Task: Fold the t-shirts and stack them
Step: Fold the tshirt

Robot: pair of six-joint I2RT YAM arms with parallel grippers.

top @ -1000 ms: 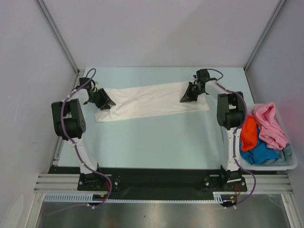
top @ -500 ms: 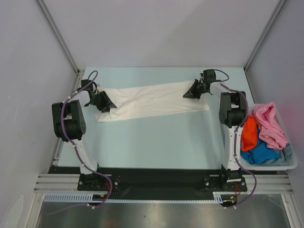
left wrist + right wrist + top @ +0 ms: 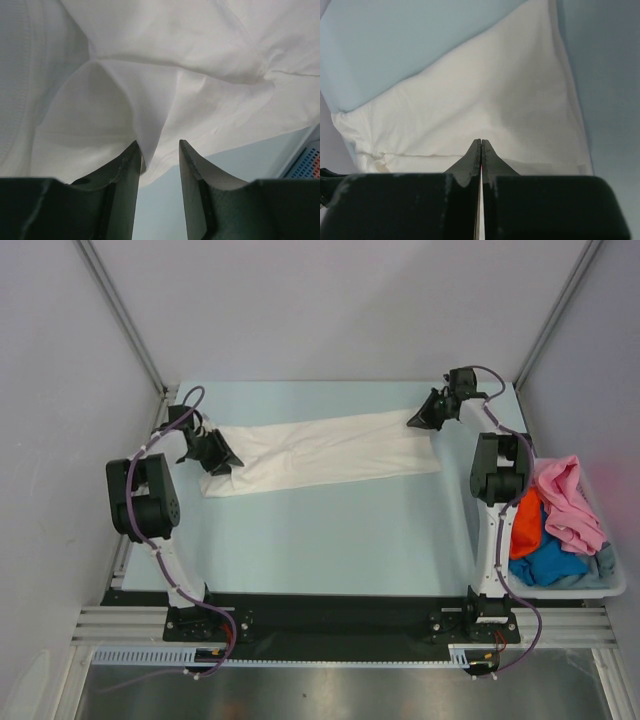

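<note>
A plain white t-shirt (image 3: 330,452) lies folded into a long strip across the far part of the table. My left gripper (image 3: 222,455) is at its left end. In the left wrist view this gripper (image 3: 159,150) is open, and a raised ridge of white cloth (image 3: 145,125) touches the left finger. My right gripper (image 3: 425,415) is at the shirt's far right corner. In the right wrist view it (image 3: 481,142) is shut just over the flat shirt (image 3: 485,100), with no cloth visible between the jaws. Pink (image 3: 565,500), orange (image 3: 525,522), bright blue (image 3: 550,560) and grey-blue (image 3: 606,562) shirts lie piled in the bin.
The pale plastic bin (image 3: 575,590) stands at the right edge beside the right arm. Grey walls and metal posts enclose the table on three sides. Pale blue tabletop (image 3: 330,535) lies between the shirt and the arm bases.
My right gripper has moved right and away, from over the shirt's right part to its far right corner. The left gripper has hardly moved.
</note>
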